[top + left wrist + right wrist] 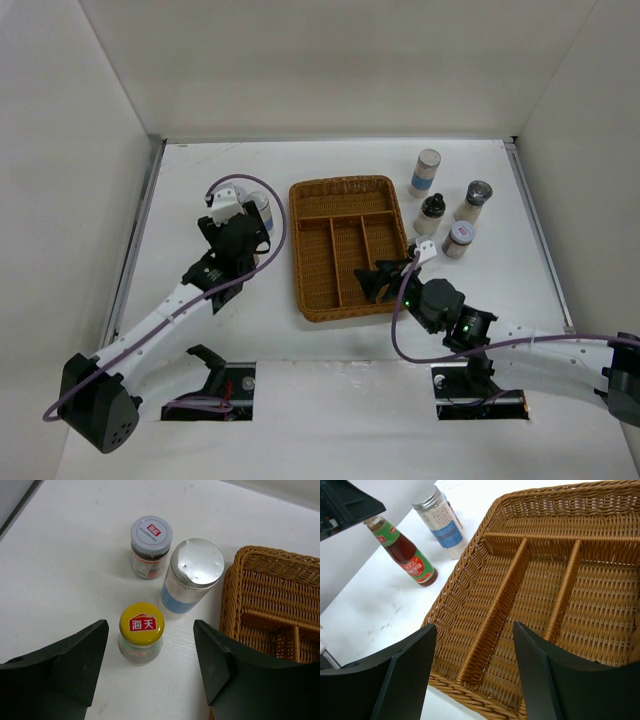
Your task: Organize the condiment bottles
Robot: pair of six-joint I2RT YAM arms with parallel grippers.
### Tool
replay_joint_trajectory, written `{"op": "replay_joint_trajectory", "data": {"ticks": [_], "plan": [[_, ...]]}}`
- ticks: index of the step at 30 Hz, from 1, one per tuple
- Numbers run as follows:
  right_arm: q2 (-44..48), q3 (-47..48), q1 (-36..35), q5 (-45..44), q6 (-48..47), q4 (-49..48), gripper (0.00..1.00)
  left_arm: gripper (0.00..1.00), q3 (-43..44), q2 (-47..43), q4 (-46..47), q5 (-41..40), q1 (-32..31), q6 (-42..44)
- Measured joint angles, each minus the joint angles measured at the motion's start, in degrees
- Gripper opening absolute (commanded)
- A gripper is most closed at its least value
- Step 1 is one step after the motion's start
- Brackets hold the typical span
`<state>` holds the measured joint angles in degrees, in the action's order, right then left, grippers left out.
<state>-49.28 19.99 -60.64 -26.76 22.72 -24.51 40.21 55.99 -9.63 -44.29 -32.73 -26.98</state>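
My left gripper [150, 666] is open, just above and short of the yellow-capped sauce bottle [141, 632]. Behind it stand a silver-capped jar with a blue band [192, 577] and a jar with a white red-marked lid [151, 546]. From above, my left gripper [240, 236] hides most of this group left of the tray. My right gripper [475, 670] is open and empty over the tray's near edge [377, 283]. It sees the sauce bottle [406, 556] and the blue-band jar [441, 526]. At the right stand a second blue-band jar [425, 172], a black-capped bottle [431, 215], a grey-capped one [474, 200] and a red-marked-lid jar [459, 240].
The brown wicker divided tray [306, 252] lies mid-table with nothing in its compartments; it also shows in the left wrist view [260, 580] and the right wrist view [500, 600]. White walls enclose the table on three sides.
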Motion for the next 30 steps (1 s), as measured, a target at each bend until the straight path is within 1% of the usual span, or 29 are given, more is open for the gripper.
{"op": "replay_joint_trajectory", "data": {"ticks": [6,8,9,11,13,15,17,21,25,27,29,30], "plan": [[0.07,0.0,-0.2,-0.09,-0.07,-0.02,0.7,0.55,-0.85,1.49,4.11,-1.09,0.46,0.22],[0.09,0.0,-0.2,-0.09,-0.09,-0.02,0.7,0.51,-1.62,1.79,5.09,-1.62,0.46,0.24],[0.09,0.0,-0.2,-0.11,-0.07,-0.02,0.7,0.47,-1.95,2.16,5.49,-1.81,0.48,0.24],[0.09,0.0,-0.2,-0.17,-0.09,-0.02,0.7,0.34,-2.12,3.5,6.01,-2.45,0.59,0.48],[0.09,0.0,-0.2,-0.26,-0.09,-0.02,0.7,0.24,-2.19,4.52,6.86,-3.08,0.81,0.66],[0.09,0.0,-0.2,-0.28,-0.09,-0.02,0.7,0.17,-2.47,4.59,7.54,-3.72,0.72,0.83],[0.09,0.0,-0.2,-0.28,-0.13,-0.02,0.7,0.13,-2.64,4.39,7.63,-4.76,0.04,0.87],[0.09,0.0,-0.2,-0.31,-0.31,-0.02,0.7,0.11,-2.8,1.97,5.33,-7.08,-4.2,2.54],[0.24,0.0,-0.2,-0.57,-0.44,0.0,0.69,0.11,-2.34,-2.82,4.15,-10.69,-12.52,5.6],[0.87,-0.02,-0.17,-1.31,-0.42,0.02,0.68,0.11,-0.35,-3.43,4.04,-12.04,-16.85,6.95],[2.12,-0.09,0.24,-2.45,-0.42,0.0,0.61,0.11,2.58,-2.49,4.33,-12.57,-20.52,8.09],[2.99,-0.24,0.42,-3.15,-0.46,0.0,0.54,0.11,4.44,-1.44,4.92,-12.63,-22.16,8.66]]}}
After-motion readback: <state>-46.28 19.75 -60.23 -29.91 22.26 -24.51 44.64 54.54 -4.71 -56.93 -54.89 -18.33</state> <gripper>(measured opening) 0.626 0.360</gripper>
